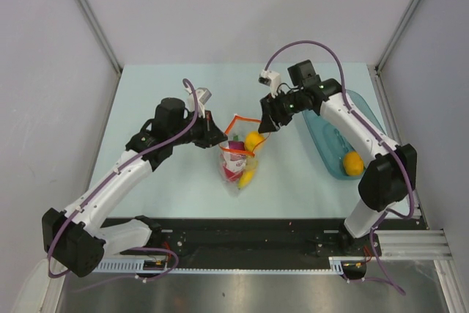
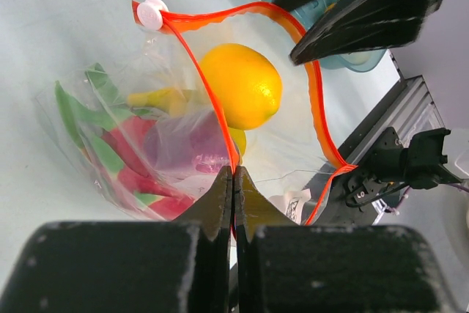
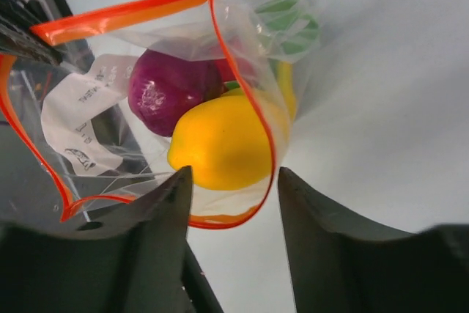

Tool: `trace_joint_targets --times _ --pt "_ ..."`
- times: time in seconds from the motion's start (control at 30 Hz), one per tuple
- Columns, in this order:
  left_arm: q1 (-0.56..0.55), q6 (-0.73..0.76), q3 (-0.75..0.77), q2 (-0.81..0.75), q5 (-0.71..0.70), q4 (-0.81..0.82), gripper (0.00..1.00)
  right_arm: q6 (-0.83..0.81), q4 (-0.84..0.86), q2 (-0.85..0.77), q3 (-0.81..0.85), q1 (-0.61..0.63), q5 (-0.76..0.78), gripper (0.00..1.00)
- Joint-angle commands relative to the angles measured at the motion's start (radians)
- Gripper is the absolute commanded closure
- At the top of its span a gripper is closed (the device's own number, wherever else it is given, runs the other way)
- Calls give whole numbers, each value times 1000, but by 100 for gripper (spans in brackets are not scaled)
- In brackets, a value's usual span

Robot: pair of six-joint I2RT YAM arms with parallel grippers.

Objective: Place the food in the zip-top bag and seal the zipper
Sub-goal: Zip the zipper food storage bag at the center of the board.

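Clear crinkly zip-top bag [image 1: 234,165], mouth open: orange-red zipper strip [image 2: 316,94] is pinched by closed left gripper [image 2: 233,175]. Right gripper [image 3: 233,175] is half open and closing at right rim. White label [image 3: 82,119] print cannot be read.

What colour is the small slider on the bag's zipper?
White; the slider shows best in the left wrist view, on the orange-red zipper.
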Motion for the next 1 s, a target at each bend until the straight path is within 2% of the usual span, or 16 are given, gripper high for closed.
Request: trace_joint_targets --times 0.0,0.03,0.1,0.13,0.23,0.27,0.3,0.33,0.37,0.4,0.43,0.47,0.53,0.63,0.83,0.97 --pt "-2 33 47 -28 -12 3 99 -2 -63 34 -6 21 -39 56" --pt "-3 36 50 -29 -12 -1 99 -6 -82 51 2 17 -71 68" --pt "-3 46 64 -23 -15 -12 99 -20 -151 65 18 4 -145 83" --pt "-3 49 70 -20 -15 -23 99 -17 -174 66 40 -5 -232 100" --pt "-8 112 148 15 -9 -78 100 91 -157 5 43 -50 -434 100" --pt "-12 125 182 46 2 -99 100 156 -115 -74 23 -55 -465 100" --pt "-17 134 255 69 14 -121 100 234 54 -127 -13 -46 -484 100" --pt "-25 158 297 87 36 -176 100 491 174 -183 -85 -38 -475 100" --pt "-46 175 337 128 40 -205 100 606 308 -254 -233 -23 -455 100" --pt "-58 192 395 147 42 -231 100 718 552 -365 -321 14 -434 100" --pt "-69 232 417 162 43 -279 100 806 618 -412 -378 46 -367 100" --pt "-86 247 432 179 46 -297 99 807 646 -440 -438 75 -331 100" --pt "-89 264 437 210 91 -322 97 776 608 -452 -446 151 -226 100" --pt "-89 226 402 213 158 -290 91 825 636 -439 -481 163 -127 100" --pt "-126 220 330 184 223 -209 85 917 716 -471 -537 189 61 100" --pt "-150 214 293 192 231 -207 81 909 719 -488 -575 206 88 100"
